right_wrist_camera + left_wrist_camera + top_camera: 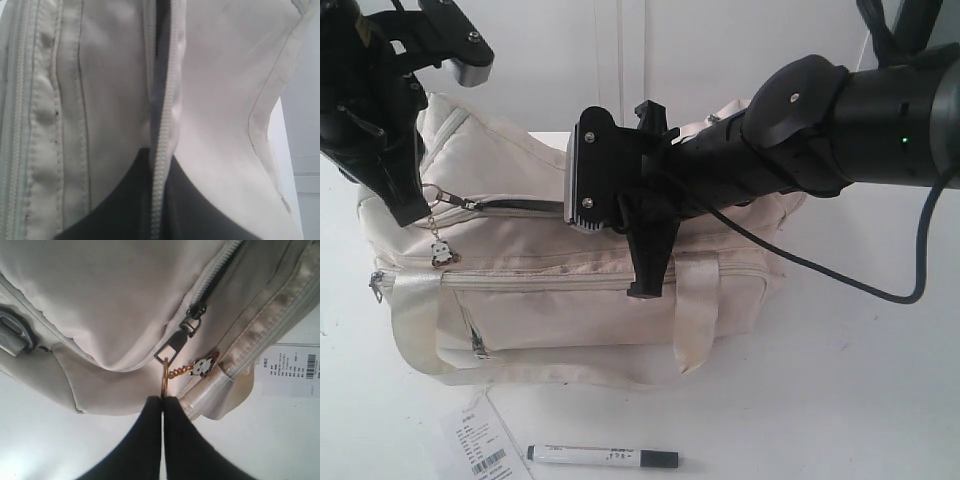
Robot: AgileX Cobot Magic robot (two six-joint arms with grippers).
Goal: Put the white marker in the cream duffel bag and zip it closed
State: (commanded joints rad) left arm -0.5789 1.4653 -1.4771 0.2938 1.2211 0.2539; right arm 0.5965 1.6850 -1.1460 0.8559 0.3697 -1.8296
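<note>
- L fingers (145, 430) clenched on the gold ring (163, 375) of the zip pull, at the left end of the bag (570, 310). Prob. because the ring gives a firm hold for dragging the slider (194, 319) w/o slipping.
- R fingers (120, 210) clenched on the zip edge (159, 150) at mid bag top, arm reaching in from the right. Looks like a brace, so the soft fabric is taut & doesn't bunch when the pull is tugged.
- Zip: dark slit shows right of the slider, so the mouth is at least partly open. How far right it runs is hidden by the R arm.
- Panda charm (440, 256) hangs off the ring, loose, not gripped.
- Marker (603, 458) lies flat on the counter (840, 400), near side, in front of the bag & apart from it, just beside a paper label (480, 447). Nothing holds it; not in the bag yet.
- Judgement: step in hand = zip work to open the mouth. Both arms are busy, so one must let go before marker pickup.
</note>
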